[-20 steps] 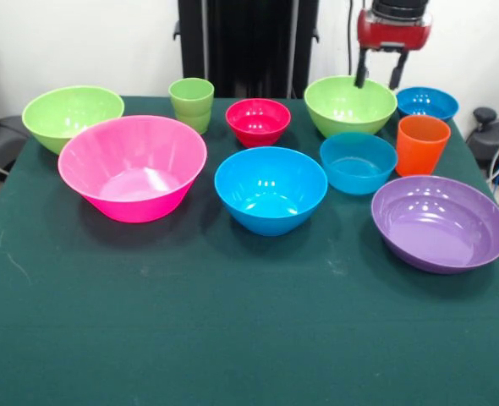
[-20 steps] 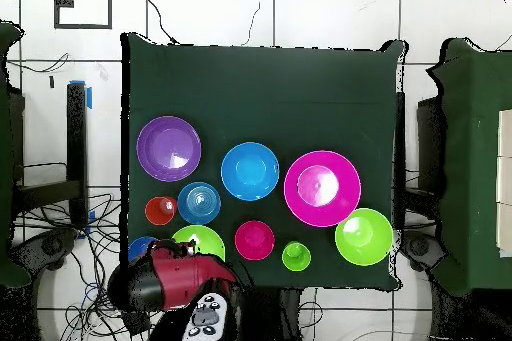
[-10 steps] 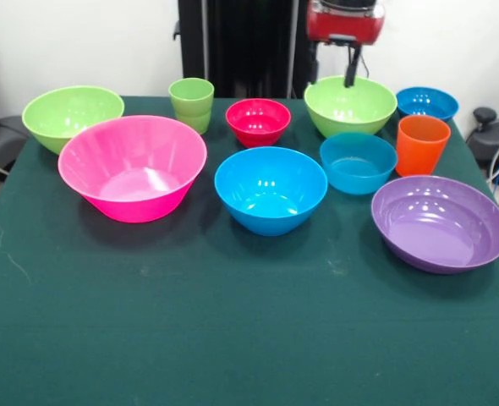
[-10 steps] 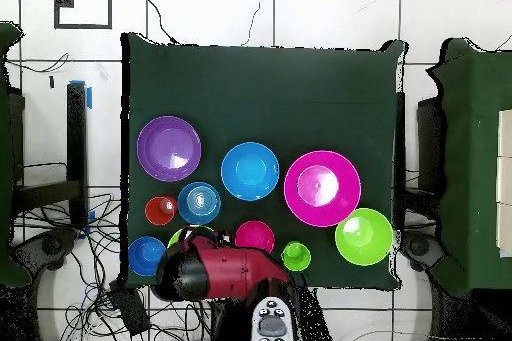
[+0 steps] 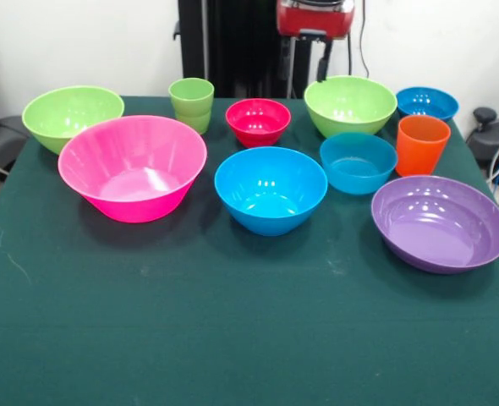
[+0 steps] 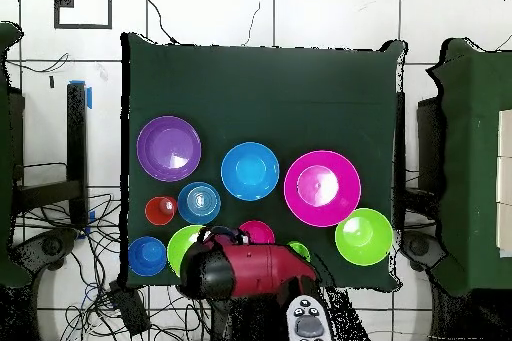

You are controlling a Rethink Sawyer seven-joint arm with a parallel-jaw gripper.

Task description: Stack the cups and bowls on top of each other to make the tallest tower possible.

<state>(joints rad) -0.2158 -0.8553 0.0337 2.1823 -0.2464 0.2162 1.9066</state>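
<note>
My gripper point(image 5: 305, 66) hangs open and empty at the table's far edge, above the gap between the small red bowl point(image 5: 258, 120) and the right light green bowl point(image 5: 350, 104). The light green cups point(image 5: 191, 103) stand nested left of the red bowl. The orange cup point(image 5: 422, 144) stands at the right, between a small blue bowl point(image 5: 426, 102) and the purple bowl point(image 5: 440, 222). The pink bowl point(image 5: 133, 165), large blue bowl point(image 5: 271, 188), mid blue bowl point(image 5: 358, 161) and left green bowl point(image 5: 72, 114) sit apart. In the overhead view the arm point(image 6: 245, 272) partly covers the red bowl point(image 6: 256, 228) and green cups point(image 6: 299, 249).
All bowls and cups stand upright and apart on the dark green tablecloth point(image 5: 233, 338), in the far half of the table. The black pedestal point(image 5: 233, 42) rises behind the far edge. Cables lie on the floor to the left in the overhead view point(image 6: 60, 247).
The gripper has swung left in the front view, from above the right green and small blue bowls to the gap beside the red bowl. No bowl or cup has moved.
</note>
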